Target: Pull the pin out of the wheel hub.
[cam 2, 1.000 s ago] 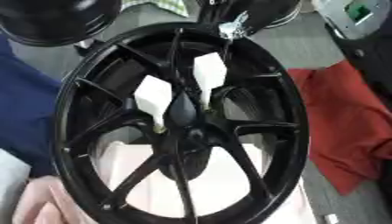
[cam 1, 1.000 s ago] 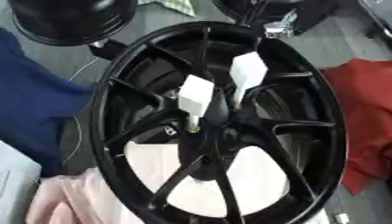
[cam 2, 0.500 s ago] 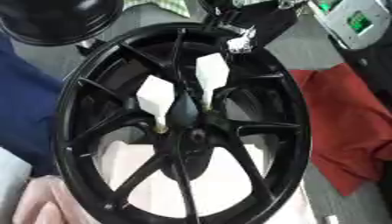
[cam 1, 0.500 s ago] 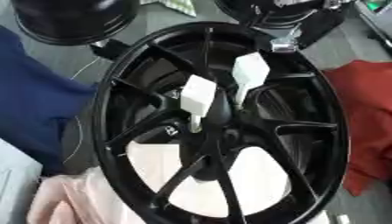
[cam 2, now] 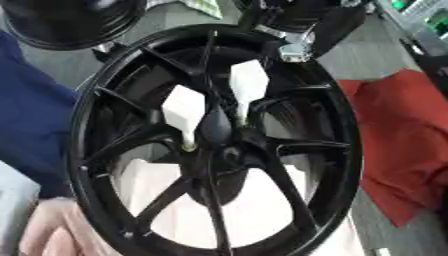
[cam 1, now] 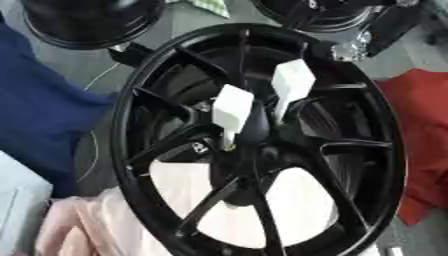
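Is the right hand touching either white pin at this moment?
Apart. In the left eye view the right hand sits at the wheel's upper rim, with black spokes showing between it and the nearer white pin.

The wheel hub (cam 1: pixel 262 150) looks like glossy black metal, its two pins (cam 1: pixel 233 107) matt white plastic, with soft red cloth (cam 2: pixel 398 150) and blue cloth (cam 1: pixel 44 110) alongside.

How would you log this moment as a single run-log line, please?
right hand: upper right, over wheel rim | pins: two white, both seated in hub | left hand: unseen | pull: not begun
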